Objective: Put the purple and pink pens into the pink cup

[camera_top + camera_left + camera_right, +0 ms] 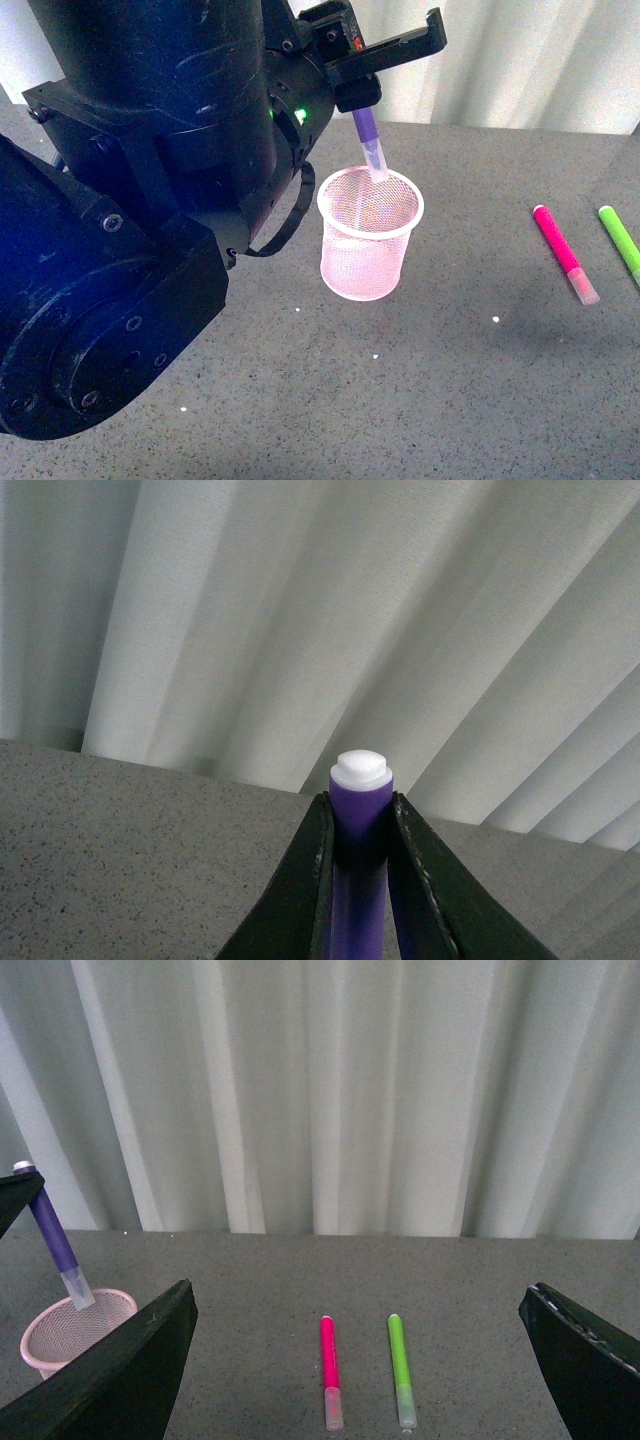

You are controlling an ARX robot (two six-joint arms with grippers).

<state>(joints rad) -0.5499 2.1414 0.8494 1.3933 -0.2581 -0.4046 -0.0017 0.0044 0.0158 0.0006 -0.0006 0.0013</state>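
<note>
Nearest the front camera, one dark arm housing (130, 250), part of the left arm, was seen filling the left half of the view. One left gripper (362, 100) was shown raised above the single pink cup (365, 250), its jaws closed on the upper barrel of the one purple pen (367, 135). In the left wrist view the two black fingers (315, 880) were seen pressed against either side of the purple barrel, with the white end plug (361, 768) standing just clear of them. The pen was held tilted, frosted cap lowermost, and the cap tip was placed at the mouth of the cup, just within the rolled rim; whether it touched the mesh could not be told. The cup was stood upright on the grey speckled table (450, 400).

One pink pen (562, 250) was laid flat on the table well to the right of the cup, clear cap toward the camera, apart from both grippers. One green marker (620, 240) was laid just beside it, further right, roughly parallel and not touching, and was partly cut by the frame edge. Three markers in all were counted: one purple, one pink, one green.

The right gripper (358, 1295) was shown only in its own wrist view, where its two fingers were spread wide and empty, the pink pen and green marker being visible on the table beyond the gap. One pleated white curtain (350, 1090) was hung behind the table.
</note>
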